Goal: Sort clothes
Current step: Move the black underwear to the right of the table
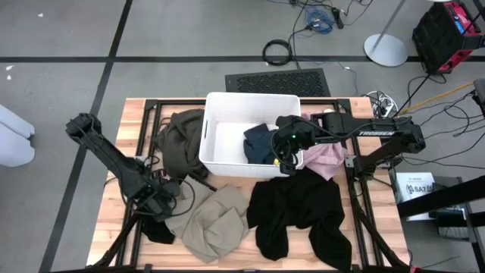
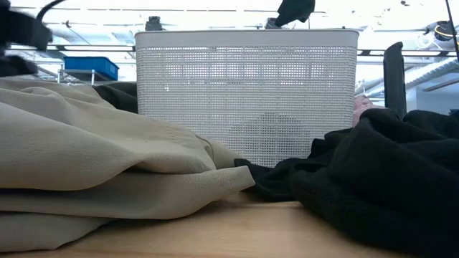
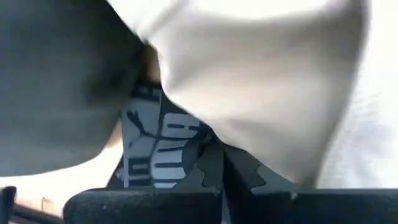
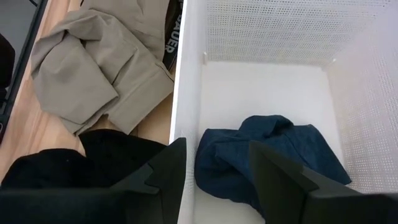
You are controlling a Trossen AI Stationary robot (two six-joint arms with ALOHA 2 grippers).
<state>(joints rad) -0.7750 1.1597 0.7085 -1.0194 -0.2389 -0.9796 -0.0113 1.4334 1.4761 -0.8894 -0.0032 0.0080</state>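
Left pincer (image 1: 157,199) pressed together at the beige-khaki garment's (image 1: 216,220) edge above the tabletop (image 1: 114,235), not pinching its fabric: soft, light, limp, so grab a bunched fold, not one layer.

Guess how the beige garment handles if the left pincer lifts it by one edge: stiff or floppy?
Likely floppy: the beige garment lies in soft, rumpled folds, so it should drape and trail. Probably light, since the cloth looks thin in the low view. It touches the black garment, so a lift may drag that edge along. The left pincer, shut, sits at its edge.
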